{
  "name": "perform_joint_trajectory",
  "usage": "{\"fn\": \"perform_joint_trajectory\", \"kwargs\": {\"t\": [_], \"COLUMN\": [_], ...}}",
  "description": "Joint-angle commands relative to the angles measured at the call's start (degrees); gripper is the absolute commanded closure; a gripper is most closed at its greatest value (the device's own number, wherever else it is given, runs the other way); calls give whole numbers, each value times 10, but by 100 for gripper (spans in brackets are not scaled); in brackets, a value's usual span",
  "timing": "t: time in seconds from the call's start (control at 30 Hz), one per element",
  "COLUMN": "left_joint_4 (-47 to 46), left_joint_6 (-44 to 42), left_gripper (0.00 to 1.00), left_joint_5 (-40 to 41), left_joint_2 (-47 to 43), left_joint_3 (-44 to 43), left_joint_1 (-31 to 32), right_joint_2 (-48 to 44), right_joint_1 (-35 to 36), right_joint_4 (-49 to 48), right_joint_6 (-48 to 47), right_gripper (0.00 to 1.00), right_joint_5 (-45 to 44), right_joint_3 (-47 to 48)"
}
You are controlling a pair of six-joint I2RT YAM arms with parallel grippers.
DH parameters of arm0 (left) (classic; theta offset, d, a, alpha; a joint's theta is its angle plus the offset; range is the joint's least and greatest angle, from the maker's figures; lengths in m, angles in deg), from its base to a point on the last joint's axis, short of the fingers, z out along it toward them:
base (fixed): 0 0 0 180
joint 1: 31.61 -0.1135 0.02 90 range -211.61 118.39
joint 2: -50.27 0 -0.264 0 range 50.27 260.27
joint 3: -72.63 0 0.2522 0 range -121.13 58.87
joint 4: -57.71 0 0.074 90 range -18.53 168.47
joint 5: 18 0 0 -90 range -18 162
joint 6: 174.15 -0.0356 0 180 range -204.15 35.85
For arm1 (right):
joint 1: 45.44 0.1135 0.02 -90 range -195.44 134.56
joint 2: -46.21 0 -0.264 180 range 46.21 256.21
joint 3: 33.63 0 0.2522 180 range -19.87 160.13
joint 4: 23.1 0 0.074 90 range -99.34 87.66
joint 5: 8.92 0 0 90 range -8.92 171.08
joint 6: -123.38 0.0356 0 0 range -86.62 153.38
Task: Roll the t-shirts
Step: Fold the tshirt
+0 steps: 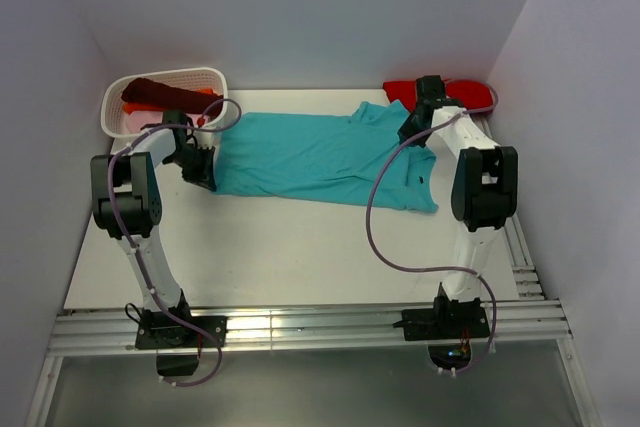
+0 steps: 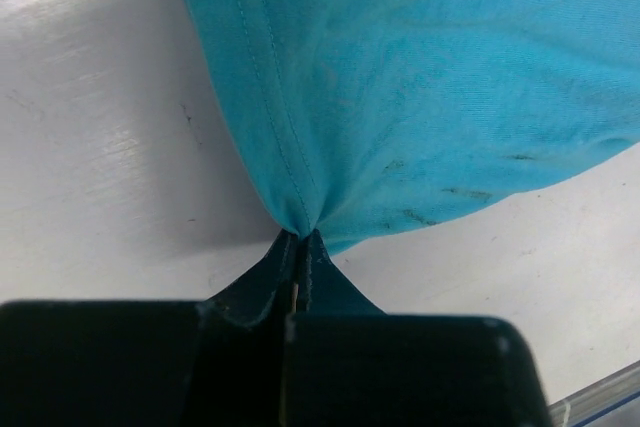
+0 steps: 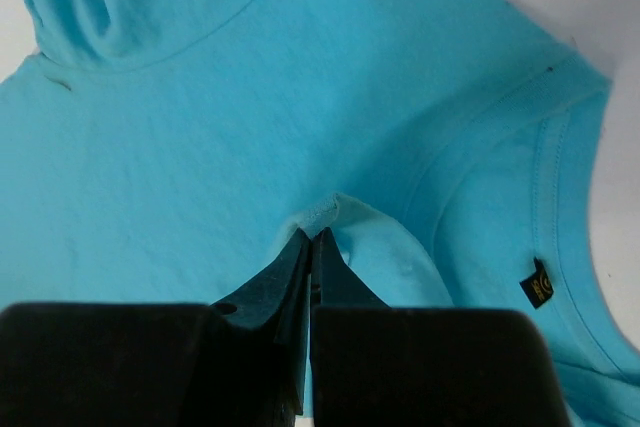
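Note:
A teal t-shirt (image 1: 310, 155) lies spread across the middle of the white table, its hem to the left and its collar to the right. My left gripper (image 1: 205, 175) is shut on the hem's corner; in the left wrist view the teal t-shirt (image 2: 420, 97) bunches into the closed tips of the left gripper (image 2: 300, 239). My right gripper (image 1: 410, 127) is shut on a fold near the shoulder. The right wrist view shows the right gripper (image 3: 314, 235) pinching a raised ridge of the teal t-shirt (image 3: 200, 127) beside the collar. A bright red t-shirt (image 1: 450, 93) lies at the back right.
A white basket (image 1: 205, 76) at the back left holds a dark maroon shirt (image 1: 165, 95) over pink and orange cloth. White walls close in the table on the left, back and right. A metal rail (image 1: 300, 327) runs along the near edge.

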Motion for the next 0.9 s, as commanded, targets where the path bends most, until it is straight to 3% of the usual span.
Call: {"fn": "perform_joint_trajectory", "kwargs": {"t": [0.0, 0.33, 0.4, 0.43, 0.47, 0.53, 0.63, 0.7, 0.87], "left_joint_4": [-9, -12, -10, -9, -8, -10, -15, -13, -16], "left_joint_6": [-28, -39, -43, -44, -45, -45, -47, -49, -49], "left_gripper": [100, 100, 100, 100, 100, 93, 82, 73, 62], "left_joint_5": [57, 77, 71, 68, 67, 65, 64, 63, 60], "left_joint_2": [-9, -15, -16, -16, -15, -19, -27, -32, -39], "left_joint_3": [9, 12, 14, 14, 14, 16, 18, 17, 15], "left_joint_1": [-5, -7, -6, -6, -6, -5, -5, -5, -5], "right_joint_2": [20, 40, 41, 39, 35, 12, -24, -42, -116], "right_joint_1": [-4, -8, -7, -7, -4, -1, 7, 18, 61], "right_joint_4": [23, 2, 0, 1, 2, -5, -13, -16, -45], "right_joint_6": [-4, 0, -5, -6, -11, -13, -13, -13, 0], "right_gripper": [100, 100, 93, 79, 75, 63, 55, 55, 54], "right_joint_5": [0, -3, 1, 1, 1, 1, -6, -17, -43], "right_joint_3": [46, 26, 26, 27, 28, 15, -16, -43, -119]}}
